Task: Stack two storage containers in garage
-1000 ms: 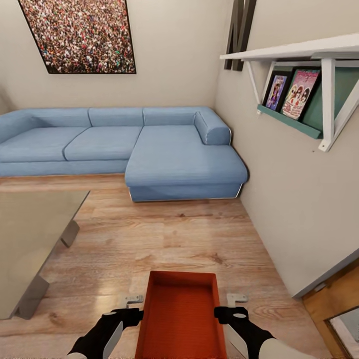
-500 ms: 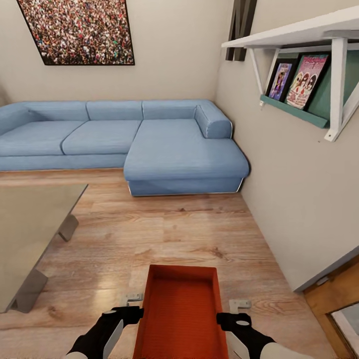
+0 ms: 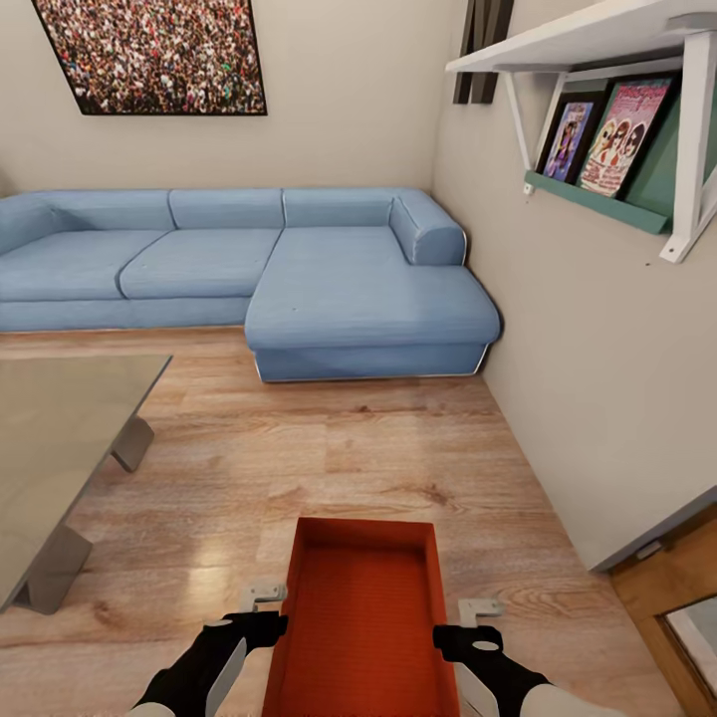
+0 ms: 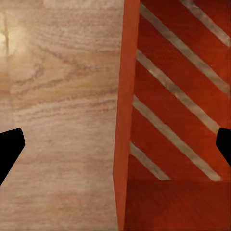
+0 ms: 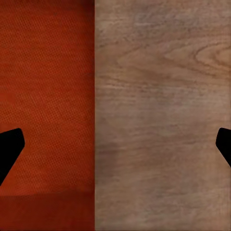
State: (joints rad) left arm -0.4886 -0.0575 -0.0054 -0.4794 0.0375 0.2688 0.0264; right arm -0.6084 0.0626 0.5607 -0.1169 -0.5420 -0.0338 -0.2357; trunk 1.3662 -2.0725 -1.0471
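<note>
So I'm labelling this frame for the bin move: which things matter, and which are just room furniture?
Job:
storage container
left tool, at its left wall
right tool, at its right wall

Just there:
blue sofa
glass coffee table
wall shelf
crowd picture

Orange-red rectangular open bin (image 3: 363, 617) nearest, between left gripper (image 3: 261, 609) and right gripper (image 3: 470, 622), over light wood-plank floor (image 3: 339, 458). Blue sectional sofa (image 3: 269, 274) beyond, against back wall. Glass coffee table (image 3: 55, 448) left. White wall shelf (image 3: 597, 40) right.
</note>
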